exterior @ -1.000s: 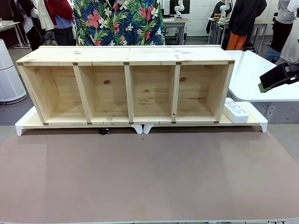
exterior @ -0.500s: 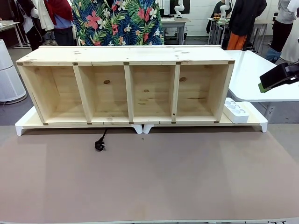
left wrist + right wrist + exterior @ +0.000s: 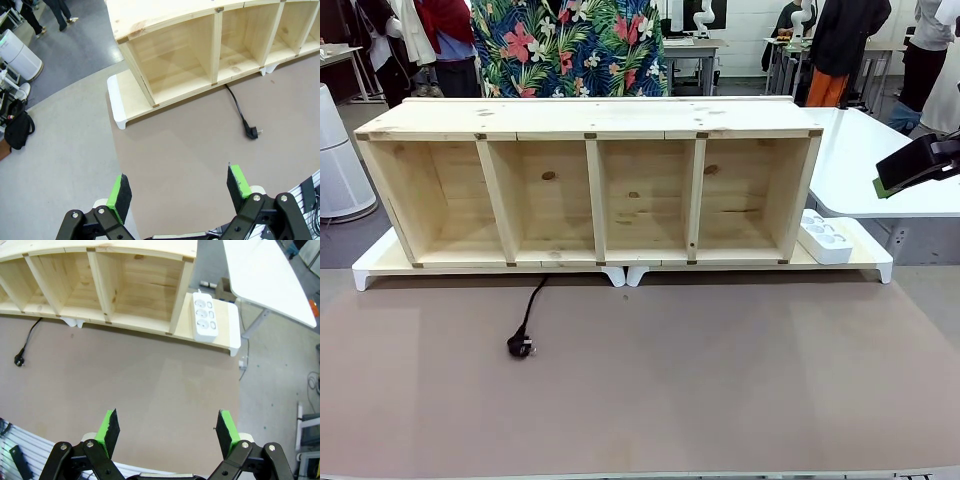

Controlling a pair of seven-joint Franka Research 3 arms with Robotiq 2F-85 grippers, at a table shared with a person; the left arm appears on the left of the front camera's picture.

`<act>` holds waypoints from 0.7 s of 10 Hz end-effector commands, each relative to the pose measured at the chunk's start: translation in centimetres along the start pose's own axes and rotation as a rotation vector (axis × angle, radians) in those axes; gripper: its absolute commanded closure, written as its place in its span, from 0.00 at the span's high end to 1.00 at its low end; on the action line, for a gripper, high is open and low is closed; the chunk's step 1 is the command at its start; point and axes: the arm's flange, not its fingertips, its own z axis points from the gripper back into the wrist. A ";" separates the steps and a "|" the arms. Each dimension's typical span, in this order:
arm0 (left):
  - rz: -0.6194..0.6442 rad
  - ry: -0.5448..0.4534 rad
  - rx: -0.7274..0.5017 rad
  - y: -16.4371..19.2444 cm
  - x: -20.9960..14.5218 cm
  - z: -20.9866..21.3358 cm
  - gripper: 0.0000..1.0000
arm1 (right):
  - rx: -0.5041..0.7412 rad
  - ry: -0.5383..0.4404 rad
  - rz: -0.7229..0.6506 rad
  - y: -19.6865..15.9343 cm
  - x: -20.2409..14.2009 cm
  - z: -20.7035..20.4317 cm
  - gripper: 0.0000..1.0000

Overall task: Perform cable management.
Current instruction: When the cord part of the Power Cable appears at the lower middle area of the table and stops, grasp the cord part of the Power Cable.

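Where the fixed camera looks across the brown table [image 3: 740, 380], a long wooden shelf [image 3: 590, 120] with four open compartments stands on a low white stand [image 3: 372, 265] along the far edge. The cable [image 3: 528, 312] comes out from under the shelf's front, below the second compartment from the left, and runs toward the near edge. Its black plug [image 3: 519, 346] lies flat on the left half of the table, well clear of every edge. A white power strip [image 3: 825, 238] rests on the stand at the far right corner, just beside the shelf's right end. From the left wrist, the left gripper [image 3: 178, 187] hangs high over the table's left side, its green pads [image 3: 119, 192] spread wide with nothing between them. Beyond them the cable trails from under the shelf, and the plug lies on the brown surface, well apart from the fingers. From the right wrist, the right gripper [image 3: 167, 432] hovers above the right half of the table, its jaws just as wide and just as empty. The power strip sits ahead of it on the stand by the shelf's end. The cable and plug lie far off toward the table's left side.
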 end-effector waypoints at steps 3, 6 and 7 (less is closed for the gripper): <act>0.004 -0.001 0.001 0.1 0.0 0.0 1.00 | -0.002 0.001 -0.001 -0.1 0.0 0.0 1.00; 0.004 -0.001 0.001 0.1 0.0 0.0 1.00 | -0.002 0.001 -0.001 -0.1 0.0 0.0 1.00; 0.004 -0.001 0.001 0.1 0.0 0.0 1.00 | -0.002 0.001 -0.001 -0.1 0.0 0.0 1.00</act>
